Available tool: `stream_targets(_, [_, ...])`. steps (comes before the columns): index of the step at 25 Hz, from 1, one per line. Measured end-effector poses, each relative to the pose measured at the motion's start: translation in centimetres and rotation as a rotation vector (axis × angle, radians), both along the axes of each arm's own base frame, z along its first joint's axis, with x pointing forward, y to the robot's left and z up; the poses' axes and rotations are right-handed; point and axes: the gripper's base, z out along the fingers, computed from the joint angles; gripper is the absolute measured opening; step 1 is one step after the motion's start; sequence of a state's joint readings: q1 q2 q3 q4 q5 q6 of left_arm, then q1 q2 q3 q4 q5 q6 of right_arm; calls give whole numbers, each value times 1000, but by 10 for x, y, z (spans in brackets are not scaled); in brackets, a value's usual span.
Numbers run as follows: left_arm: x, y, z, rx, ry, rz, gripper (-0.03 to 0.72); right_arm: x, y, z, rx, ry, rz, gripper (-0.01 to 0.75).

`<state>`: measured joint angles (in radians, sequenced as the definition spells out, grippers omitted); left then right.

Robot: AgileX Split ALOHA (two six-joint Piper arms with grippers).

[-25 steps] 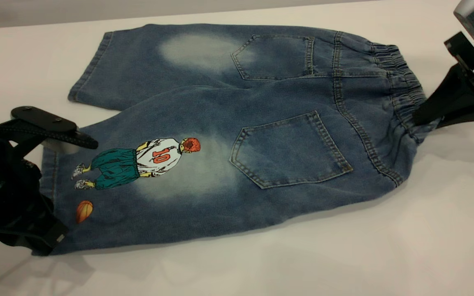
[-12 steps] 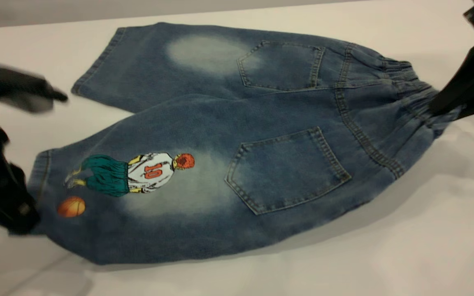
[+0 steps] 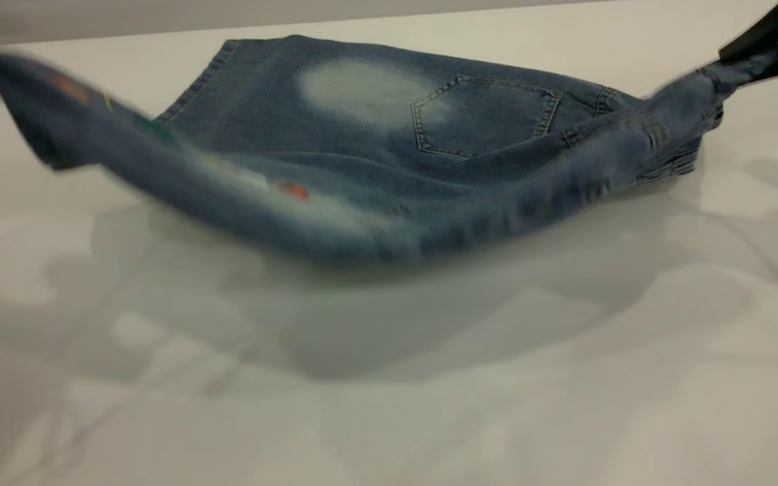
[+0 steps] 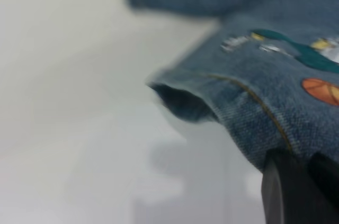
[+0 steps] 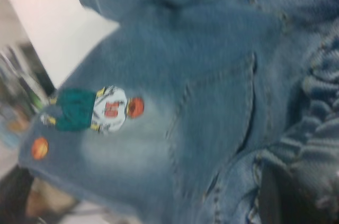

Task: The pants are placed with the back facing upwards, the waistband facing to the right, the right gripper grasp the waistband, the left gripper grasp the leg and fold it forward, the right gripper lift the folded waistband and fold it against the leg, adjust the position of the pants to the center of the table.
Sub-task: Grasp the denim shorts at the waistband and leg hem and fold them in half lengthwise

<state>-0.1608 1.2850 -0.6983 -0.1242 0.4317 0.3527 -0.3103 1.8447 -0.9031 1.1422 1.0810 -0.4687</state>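
Pants (image 3: 375,135): printed leg (image 3: 159,162) raised off table (image 3: 429,378). Left hand (image 4: 296,192) clamps the hem; right hand (image 3: 767,40) clamps the waistband.

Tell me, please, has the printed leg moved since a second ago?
Yes. The leg has risen off the table, swinging toward the far leg, which still lies flat.

Looks like a robot test bench in a lab or workroom rather than a home. Shown by the large plain white smooth table (image 3: 429,378) filling nearly the whole exterior view, with a bare pale grey strip of wall (image 3: 159,13) behind its far edge. At the table's edge in the right wrist view, only a blurred jumble of dark and coloured shapes (image 5: 18,97), too unclear to name
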Motion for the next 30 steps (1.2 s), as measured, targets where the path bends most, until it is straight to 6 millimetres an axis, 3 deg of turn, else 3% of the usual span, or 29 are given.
stream_targets(5, [38,11,2,3,-16,59,66,13,-3,3,70,32,-222,29])
stream_targets(14, [118,3,-7,1,-71,64,66,35,-16,3,178,67,-579,31])
stream_targets(23, [187,-4,-29,-1,-45,59,65,46,-27,-37,216,195,-801,34])
stream_targets(30, [205,-7,-69,25,17,34,65,45,-33,-68,140,275,-857,35])
